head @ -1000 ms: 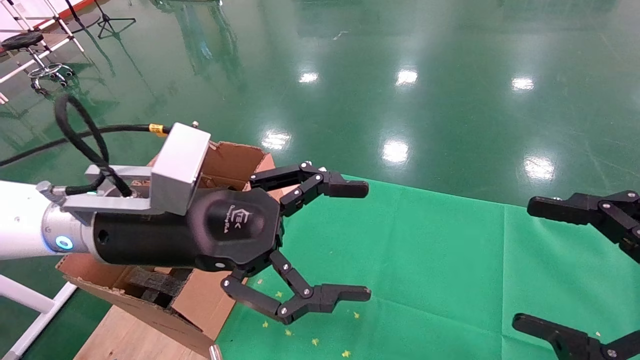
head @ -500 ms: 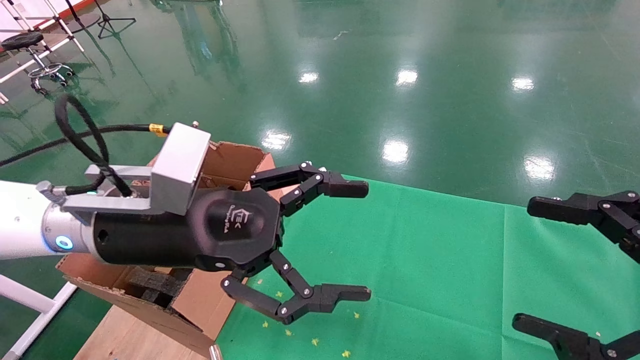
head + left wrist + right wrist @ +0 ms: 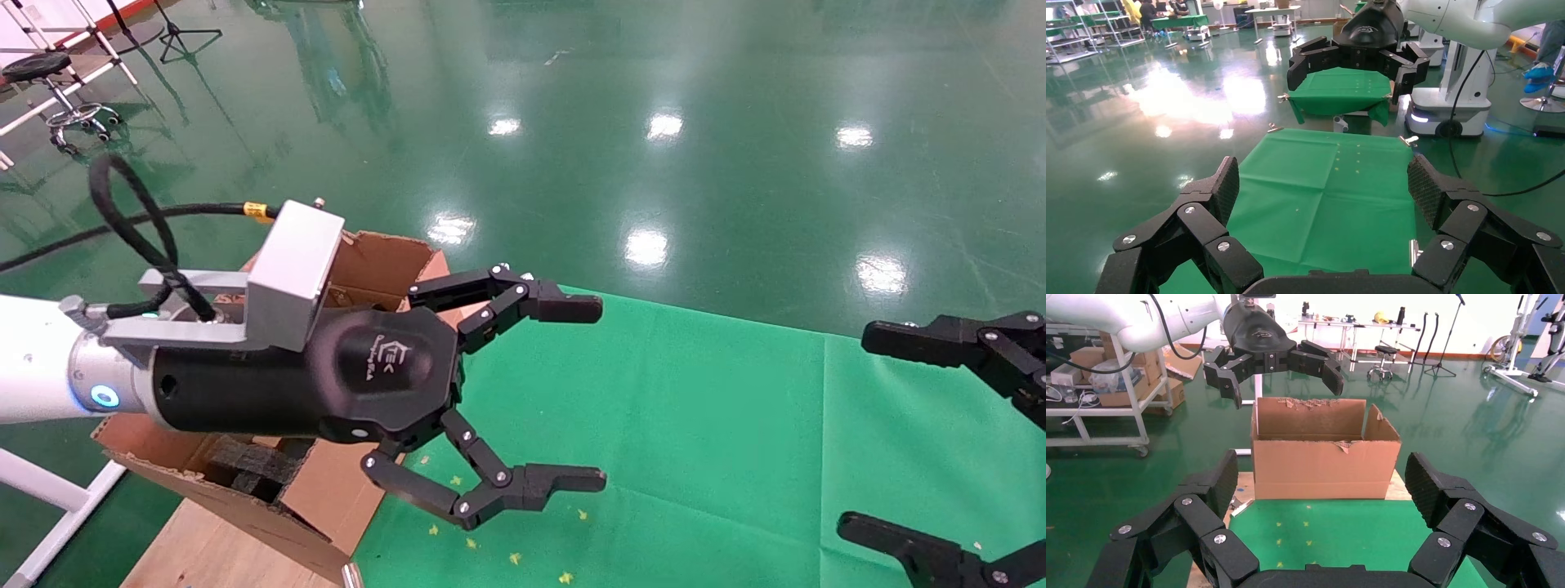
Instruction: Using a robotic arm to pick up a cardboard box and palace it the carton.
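Far left in the head view: the carton (image 3: 245,482) stands at the left end of the table, on a bare wooden strip, flaps up and ragged, dark foam (image 3: 249,469) visible inside. In the right wrist view the carton (image 3: 1324,459) stands just beyond the edge of the green cloth (image 3: 1333,539), upright, top open.

Left arm (image 3: 33,359): white, with a black cable (image 3: 131,229) and silver camera block (image 3: 290,273), extended over the carton's near corner. Left end effector (image 3: 601,394): fingers spread wide, nothing between them, raised over the left part of the cloth (image 3: 695,425). The left wrist view confirms it: left end effector (image 3: 1324,190) spread, with only bare cloth (image 3: 1327,196) beneath. In the right wrist view the left end effector (image 3: 1281,380) hangs above the carton's rim, apart from it.

Centre: green cloth covers the table, with a few small yellow specks (image 3: 515,559) near the front edge. Glossy green floor (image 3: 654,122) beyond.

Right: right end effector (image 3: 854,433) at the right edge of the head view, fingers spread, empty, above the cloth. Its own wrist view shows the right end effector (image 3: 1321,484) open the same way; in the left wrist view the right end effector (image 3: 1355,70) faces the left one, well apart from it.

The cardboard box is seen in the head view and the right wrist view; its position is the left end of the table.
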Robot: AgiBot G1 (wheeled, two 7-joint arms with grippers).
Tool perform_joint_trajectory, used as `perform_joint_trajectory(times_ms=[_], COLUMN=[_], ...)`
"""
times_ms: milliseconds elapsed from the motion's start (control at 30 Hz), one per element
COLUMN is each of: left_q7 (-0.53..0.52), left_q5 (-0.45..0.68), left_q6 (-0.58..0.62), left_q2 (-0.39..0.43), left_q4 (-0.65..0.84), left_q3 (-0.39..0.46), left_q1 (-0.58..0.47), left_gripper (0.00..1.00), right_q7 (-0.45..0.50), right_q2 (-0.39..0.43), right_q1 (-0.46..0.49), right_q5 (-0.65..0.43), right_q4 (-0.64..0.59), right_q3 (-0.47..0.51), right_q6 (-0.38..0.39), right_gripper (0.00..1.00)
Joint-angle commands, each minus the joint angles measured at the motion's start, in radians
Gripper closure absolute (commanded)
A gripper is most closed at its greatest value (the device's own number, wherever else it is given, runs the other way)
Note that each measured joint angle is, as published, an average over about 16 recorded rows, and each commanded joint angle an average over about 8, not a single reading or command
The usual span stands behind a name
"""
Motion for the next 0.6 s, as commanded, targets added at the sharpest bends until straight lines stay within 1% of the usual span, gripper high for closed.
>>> perform_joint_trajectory(times_ms=[33,600], left_q7=[0.000,0.000], left_q5=[0.000,0.000], left_q6=[0.000,0.000], left_q2=[0.000,0.000], left_q4=[0.000,0.000], left_q3=[0.000,0.000], left_q1=[0.000,0.000], left_gripper=[0.00,0.00], right_q7=[0.000,0.000], right_q2=[0.000,0.000], right_q1=[0.000,0.000], right_q5=[0.000,0.000], right_q4=[0.000,0.000], right_q3=[0.000,0.000], right_q6=[0.000,0.000], right_gripper=[0.00,0.00])
